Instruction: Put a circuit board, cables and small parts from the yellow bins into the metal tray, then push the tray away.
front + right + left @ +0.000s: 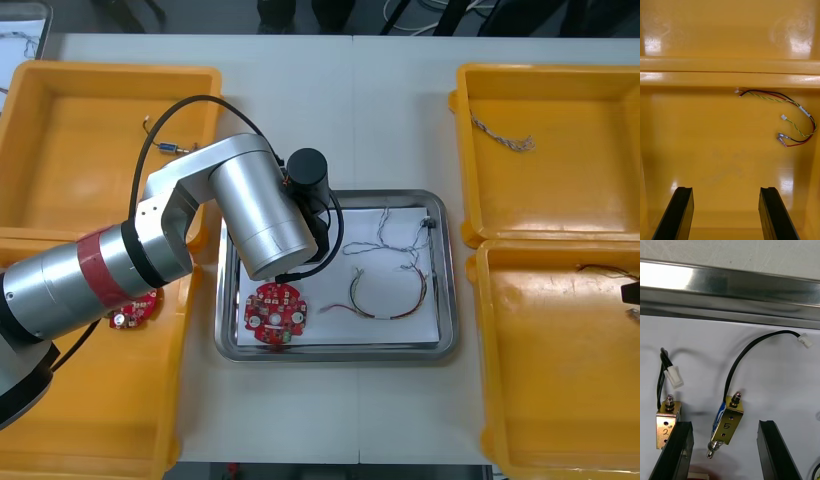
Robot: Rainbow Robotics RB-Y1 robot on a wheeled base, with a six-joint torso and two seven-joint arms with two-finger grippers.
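- Between our open left jaws we see a small metal part (727,423) marked "5"; a second part (667,423) reads "2".
- Our right jaws gape over a yellow bin (715,150).

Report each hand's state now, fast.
Left hand: open, holding nothing, above a small metal part in the metal tray.
Right hand: open, empty, over a yellow bin.
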